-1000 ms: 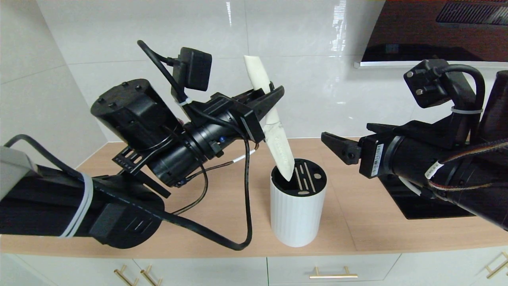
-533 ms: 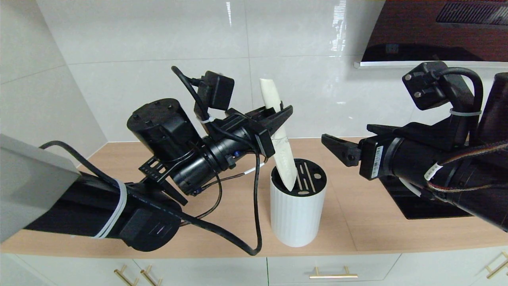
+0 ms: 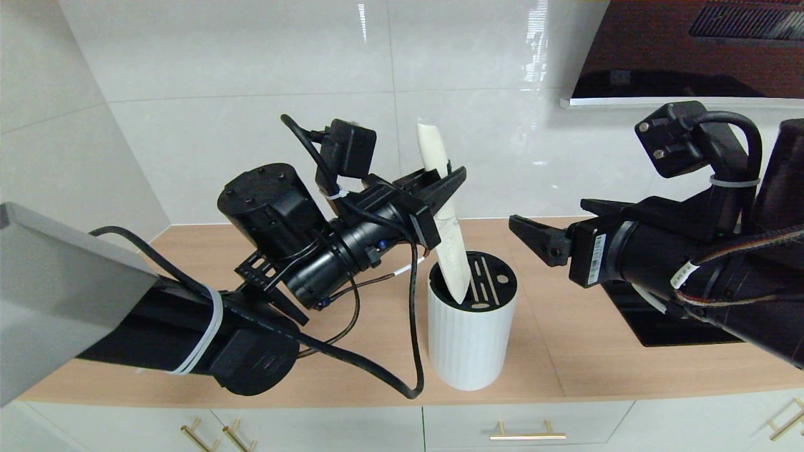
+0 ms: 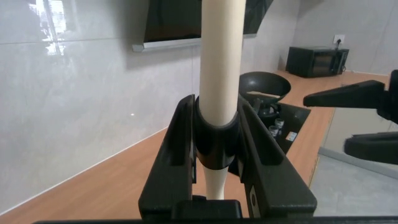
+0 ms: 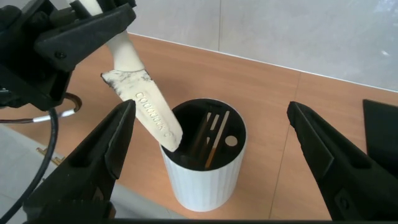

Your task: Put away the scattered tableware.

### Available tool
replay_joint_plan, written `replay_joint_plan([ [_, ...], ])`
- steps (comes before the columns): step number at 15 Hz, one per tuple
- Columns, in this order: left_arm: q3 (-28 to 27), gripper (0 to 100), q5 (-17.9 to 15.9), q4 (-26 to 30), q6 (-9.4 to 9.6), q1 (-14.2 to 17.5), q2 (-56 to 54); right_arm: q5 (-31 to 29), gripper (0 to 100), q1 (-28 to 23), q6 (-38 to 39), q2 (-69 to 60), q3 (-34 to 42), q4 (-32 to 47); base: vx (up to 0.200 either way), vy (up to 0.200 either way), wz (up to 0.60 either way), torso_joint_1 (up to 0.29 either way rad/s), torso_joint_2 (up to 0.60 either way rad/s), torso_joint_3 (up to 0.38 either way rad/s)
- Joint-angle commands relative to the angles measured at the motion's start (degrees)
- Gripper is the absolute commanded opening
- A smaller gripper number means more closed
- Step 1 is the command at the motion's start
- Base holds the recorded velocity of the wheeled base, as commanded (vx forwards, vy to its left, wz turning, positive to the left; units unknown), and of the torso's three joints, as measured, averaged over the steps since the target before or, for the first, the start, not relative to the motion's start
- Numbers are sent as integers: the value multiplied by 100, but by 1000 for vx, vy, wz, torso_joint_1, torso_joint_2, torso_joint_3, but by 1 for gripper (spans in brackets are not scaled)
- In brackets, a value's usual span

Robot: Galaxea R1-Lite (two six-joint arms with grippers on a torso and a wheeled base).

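Gripping the knife (image 3: 452, 251) by its pale handle, the left gripper (image 3: 449, 179) is clamping firmly around it and holding it blade-down, tilted a little, over the white ribbed holder (image 3: 471, 339) on the wooden counter (image 3: 565, 351). The tip of the blade is still hanging just above the holder's black slotted top, and the whole blade and the handle are standing clear above the rim. So by my reading this piece is not stowed yet: it still has to go into the holder before the grip can let go. The right gripper (image 5: 210, 109) is hanging just beside the holder on the other side, its fingers spread wide and carrying nothing, touching neither the holder nor the knife. The narrower slots next to the blade are looking unoccupied. Whether more tableware is waiting elsewhere, I cannot tell.
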Motion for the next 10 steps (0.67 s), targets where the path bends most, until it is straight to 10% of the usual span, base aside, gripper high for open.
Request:
replay_joint_plan([
  [1, -67, 0, 58, -104, -1, -1, -28, 1, 100, 2, -1, 6, 1, -3, 0, 0, 0, 0, 0, 0],
  [10, -102, 0, 101, -148, -19, 34, 24, 1, 100, 2, -1, -3, 18, -3, 0, 0, 0, 0, 0, 0],
])
